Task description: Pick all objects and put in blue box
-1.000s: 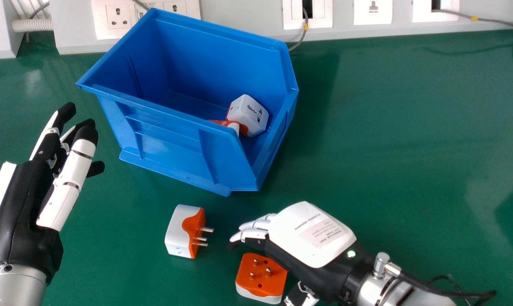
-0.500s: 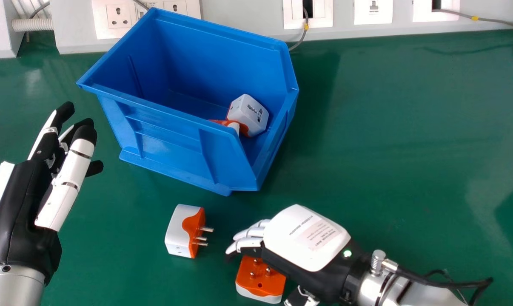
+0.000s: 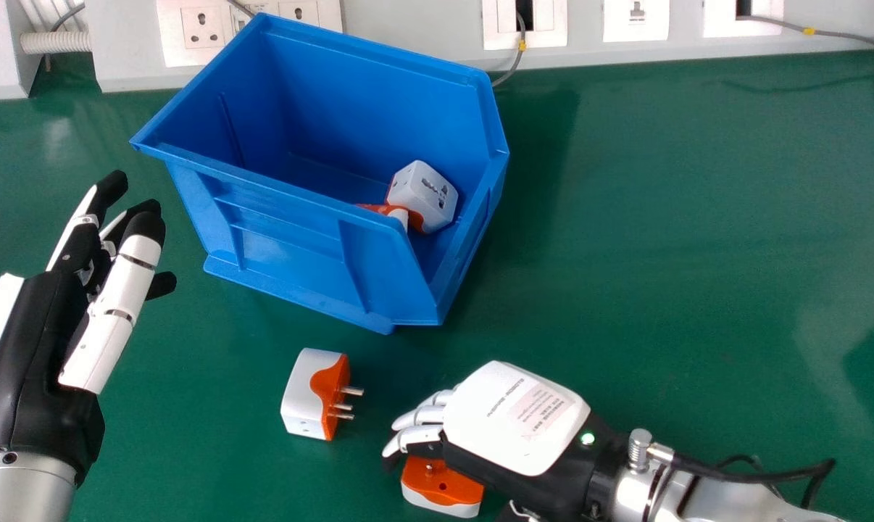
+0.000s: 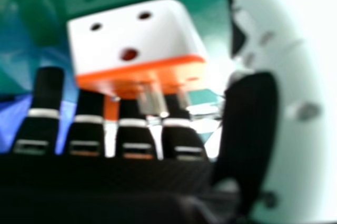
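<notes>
A: How is the right hand (image 3: 513, 420) placed?

B: It is held palm-down over the nearer adaptor (image 3: 443, 487), fingers and thumb (image 4: 300, 103) apart. No grip has been formed; whether the orange face is touched cannot be told.

A: What could be spoiled there?

B: The upright pins (image 3: 429, 469). If the hand were lowered too far, they would be pressed by the palm and the adaptor might be tipped or pushed along the table (image 3: 662, 254). If the fingers were curled too early, only the upper edge would be caught — and the plug could be dropped on the lift.

A: And beyond it?

B: The second adaptor (image 3: 308, 395) is left on its side near the fingertips, its pins (image 3: 344, 407) pointed towards them. By a sweep to the robot's left it could be knocked or spun.

A: Is the blue box (image 3: 285, 225) a concern?

B: Its near wall might be struck if the load were carried too low. Inside, a white adaptor (image 3: 424, 192) and an orange-and-white piece (image 3: 393, 212) are gathered at one end, so a new arrival could be stacked awkwardly if released there. The left hand (image 3: 38, 341) is kept out of the way, beside the box, its fingers loosely extended.
</notes>
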